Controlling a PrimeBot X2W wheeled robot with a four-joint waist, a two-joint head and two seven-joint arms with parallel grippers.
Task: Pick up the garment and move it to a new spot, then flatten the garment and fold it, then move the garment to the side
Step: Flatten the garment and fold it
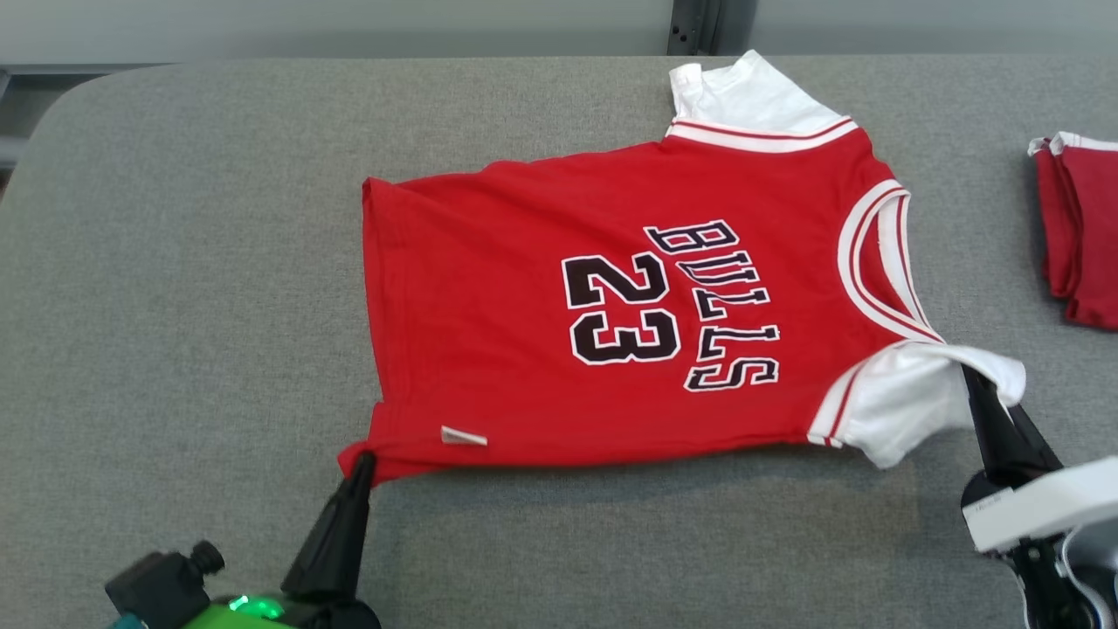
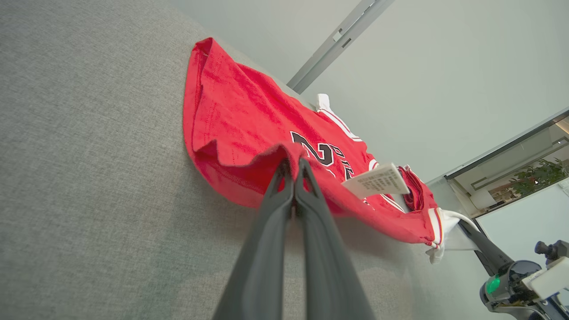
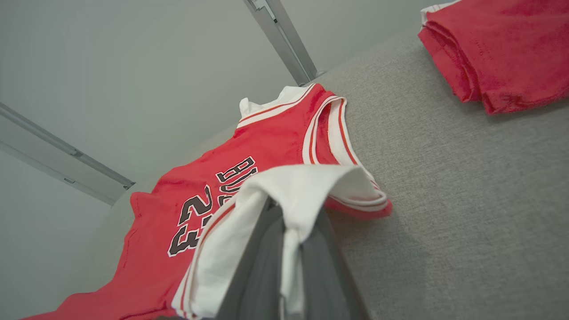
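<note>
A red jersey (image 1: 559, 262) with white sleeves and black "BULLS 23" lettering lies spread face up across the grey table (image 1: 175, 306), neck toward the right. My left gripper (image 1: 362, 463) is shut on its near hem corner, which it holds slightly raised; the left wrist view shows its fingers (image 2: 284, 186) pinching the red cloth (image 2: 235, 115). My right gripper (image 1: 976, 377) is shut on the near white sleeve (image 1: 917, 393), lifting it off the table. In the right wrist view the white sleeve (image 3: 302, 186) drapes over its fingers (image 3: 262, 258).
A folded red garment (image 1: 1083, 236) with white trim lies at the table's right edge, also in the right wrist view as a red stack (image 3: 502, 49). The table's left third and near strip are bare grey cloth. A pale wall rises behind the far edge.
</note>
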